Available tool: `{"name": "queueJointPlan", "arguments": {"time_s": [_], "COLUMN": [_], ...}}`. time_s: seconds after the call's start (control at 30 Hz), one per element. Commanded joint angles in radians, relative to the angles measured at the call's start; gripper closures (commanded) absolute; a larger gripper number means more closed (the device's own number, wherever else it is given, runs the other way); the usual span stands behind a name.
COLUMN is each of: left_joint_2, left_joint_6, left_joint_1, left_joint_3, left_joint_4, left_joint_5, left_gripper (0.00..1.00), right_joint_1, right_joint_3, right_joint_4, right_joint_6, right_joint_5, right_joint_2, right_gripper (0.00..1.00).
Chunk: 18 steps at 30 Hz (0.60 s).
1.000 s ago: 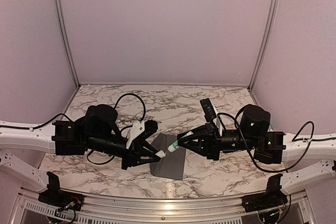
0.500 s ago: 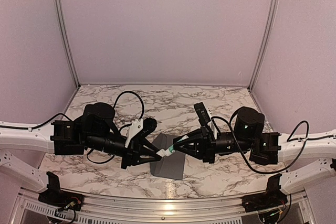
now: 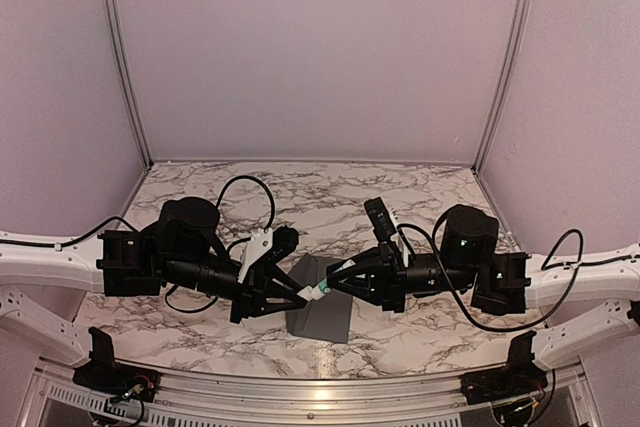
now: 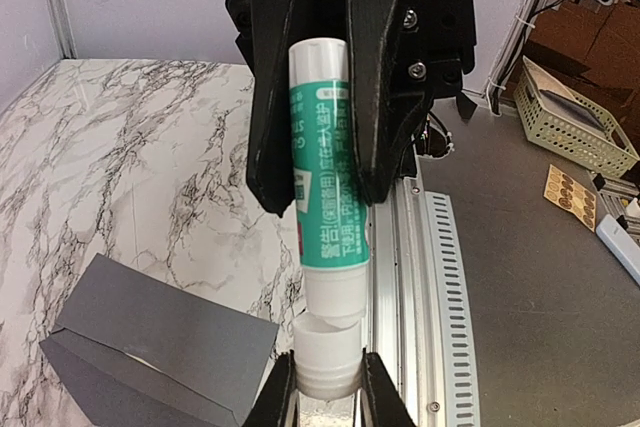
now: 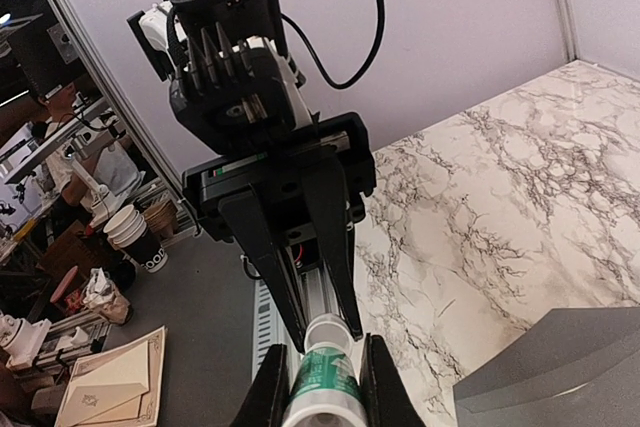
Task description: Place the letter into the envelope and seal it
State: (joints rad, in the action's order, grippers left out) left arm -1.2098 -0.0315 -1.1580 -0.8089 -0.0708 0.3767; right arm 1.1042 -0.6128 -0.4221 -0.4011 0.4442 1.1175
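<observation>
left gripper (image 4: 327, 392): fingers shut tight on the small white cap (image 4: 327, 352), a pinch near the tips only.
right gripper (image 5: 325, 387): clamped round the white-&-green tube (image 4: 325, 177), nozzle end aimed at the cap; the two meet tip to tip.
cap vs tube: nozzle sits at the cap's mouth; can't tell if it's seated or free.
envelope (image 3: 322, 315): flat on the marble table (image 3: 400, 197), near centre, right under the grippers, nothing holding it; flap (image 3: 308, 267) on the left side looks lifted.
letter: not in view; prob. inside the envelope already, can't confirm.
risk 1: cap pops out of that shallow pinch if the arms pull off-axis, then drops & rolls off the near edge.
risk 2: if the tube is soft, the right grip squeezes it & glue oozes onto the envelope body, not the flap.
risk 3: fingers v. close; any misalignment & they knock, tube twists in the grip.
risk 4: a low pass w/ either arm nudges the loose envelope, or the flap falls shut before any glue goes on.
</observation>
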Motion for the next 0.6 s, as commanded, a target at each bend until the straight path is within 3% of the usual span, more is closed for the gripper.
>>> {"name": "queueJointPlan", "arguments": {"time_s": [0.0,0.57], "left_joint_2": [0.006,-0.018], "left_joint_6": [-0.002,-0.007], "left_joint_1": [-0.002,-0.001], "left_joint_3": [0.003,-0.006], "left_joint_4": [-0.029,-0.021], "left_joint_5": [0.002,0.021], "left_gripper": [0.94,0.93], "right_joint_1": [0.013,0.014], "right_joint_3": [-0.049,-0.060], "right_joint_4": [-0.010,0.012], "right_joint_6": [-0.003,0.016], "right_joint_5": [-0.003,-0.029], "right_joint_2": [0.005,0.024], "right_gripper": [1.00,1.00]}}
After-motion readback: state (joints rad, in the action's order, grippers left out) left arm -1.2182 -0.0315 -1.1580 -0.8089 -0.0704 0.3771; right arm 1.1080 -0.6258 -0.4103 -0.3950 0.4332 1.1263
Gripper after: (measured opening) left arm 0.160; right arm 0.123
